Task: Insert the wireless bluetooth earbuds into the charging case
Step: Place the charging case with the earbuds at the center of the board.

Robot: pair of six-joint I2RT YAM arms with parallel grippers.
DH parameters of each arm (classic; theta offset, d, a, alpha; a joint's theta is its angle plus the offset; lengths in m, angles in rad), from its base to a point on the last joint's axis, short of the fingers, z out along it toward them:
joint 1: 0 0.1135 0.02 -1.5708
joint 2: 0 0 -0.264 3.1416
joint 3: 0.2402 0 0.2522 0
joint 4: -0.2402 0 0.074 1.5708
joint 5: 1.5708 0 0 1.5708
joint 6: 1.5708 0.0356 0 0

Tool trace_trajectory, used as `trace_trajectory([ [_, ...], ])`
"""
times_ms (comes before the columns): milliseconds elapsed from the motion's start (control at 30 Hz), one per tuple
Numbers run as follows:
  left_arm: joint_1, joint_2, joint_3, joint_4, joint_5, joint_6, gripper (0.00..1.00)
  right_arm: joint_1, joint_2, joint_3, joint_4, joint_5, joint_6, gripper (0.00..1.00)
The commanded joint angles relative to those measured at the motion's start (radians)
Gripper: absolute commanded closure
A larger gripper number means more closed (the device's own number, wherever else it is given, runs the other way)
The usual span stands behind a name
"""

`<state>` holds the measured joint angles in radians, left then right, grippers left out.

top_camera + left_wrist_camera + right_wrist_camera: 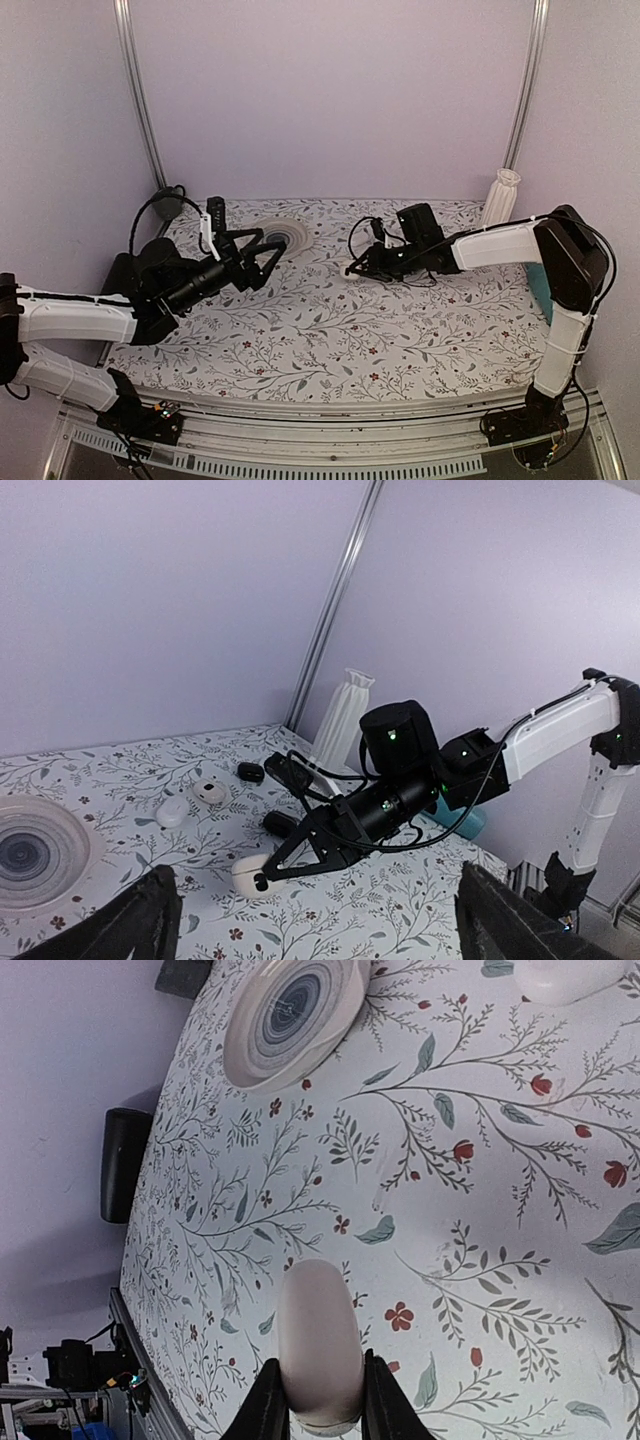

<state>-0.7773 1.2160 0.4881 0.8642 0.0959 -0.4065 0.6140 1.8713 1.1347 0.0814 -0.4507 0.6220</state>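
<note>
My right gripper (320, 1382) is shut on the white pebble-shaped charging case (318, 1335), lid closed, low over the floral tablecloth. In the left wrist view the case (248, 873) sits at the right gripper's tip (268, 870). Two white rounded things lie on the cloth behind it, apart from the case. One of them shows at the top edge of the right wrist view (565, 975). My left gripper (268, 255) is open and empty, raised left of the case and facing it; its fingers (150, 910) frame the left wrist view.
A ribbed shallow dish (287, 235) sits at the back left, close to the left gripper. Two small black rounded pieces (250, 772) (278, 823) lie near the white rounded things. A white pleated vase (503, 195) and a teal object (465, 820) stand at the right. A black cylinder (125, 1160) stands at the left edge.
</note>
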Motion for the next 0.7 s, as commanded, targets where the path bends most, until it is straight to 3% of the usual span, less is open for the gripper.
trace_trajectory([
  [0,0.019,-0.047,-0.024,-0.052,-0.026,0.025,0.04,-0.038,0.083,0.066,-0.008,-0.027,0.025,0.96],
  [267,0.023,-0.058,-0.042,-0.039,-0.027,0.020,0.04,-0.062,0.189,0.156,-0.044,-0.057,0.043,0.96],
  [667,0.026,-0.046,-0.043,-0.023,-0.036,0.015,0.04,-0.062,0.208,0.153,-0.091,-0.019,0.023,0.90],
])
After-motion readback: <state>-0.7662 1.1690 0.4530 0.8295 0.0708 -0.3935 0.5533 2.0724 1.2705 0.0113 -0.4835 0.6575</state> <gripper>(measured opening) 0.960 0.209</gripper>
